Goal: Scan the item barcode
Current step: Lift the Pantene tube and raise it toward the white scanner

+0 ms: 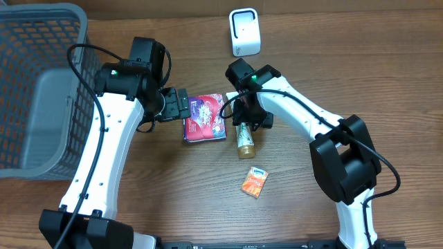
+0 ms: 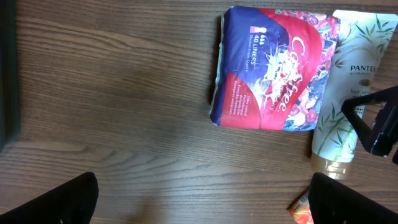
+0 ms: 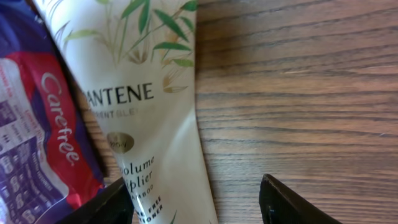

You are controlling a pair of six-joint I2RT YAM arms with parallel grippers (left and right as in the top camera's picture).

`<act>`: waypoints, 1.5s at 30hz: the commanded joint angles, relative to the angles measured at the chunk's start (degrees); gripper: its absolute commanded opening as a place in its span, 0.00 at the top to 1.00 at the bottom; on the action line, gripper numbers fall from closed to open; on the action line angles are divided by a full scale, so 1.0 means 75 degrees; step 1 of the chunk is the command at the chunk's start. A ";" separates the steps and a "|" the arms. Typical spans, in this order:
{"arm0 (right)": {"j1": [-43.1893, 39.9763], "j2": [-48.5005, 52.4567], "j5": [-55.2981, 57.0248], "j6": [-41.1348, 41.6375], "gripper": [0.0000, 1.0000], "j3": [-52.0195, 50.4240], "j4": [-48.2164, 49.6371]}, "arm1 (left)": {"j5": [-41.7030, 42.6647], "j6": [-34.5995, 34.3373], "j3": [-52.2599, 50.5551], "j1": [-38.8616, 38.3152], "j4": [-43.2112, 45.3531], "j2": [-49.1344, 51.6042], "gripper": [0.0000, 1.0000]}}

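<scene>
beside liner pack (image 1: 204, 119), pantene tube (image 1: 244, 138) lengthwise, cap (image 1: 246, 150) toward robot.

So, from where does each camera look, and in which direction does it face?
Overhead: fixed above the table, looking straight down on basket, scanner, Carefree pack, Pantene tube and orange sachet; left arm and right arm show.
Left wrist: on the left arm, looking down on pack and tube; the fingers of the open left claw fill the bottom corners, the right claw shows at right.
Right wrist: close over the tube; the right claw straddles it at the bottom edge.
Shared: both wrist views show pack beside tube.
</scene>
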 commanded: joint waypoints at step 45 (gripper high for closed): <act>-0.1775 0.0023 -0.1326 0.0291 0.96 0.1728 0.3946 | -0.0070 -0.0079 0.0052 -0.0023 0.0006 -0.0012 0.00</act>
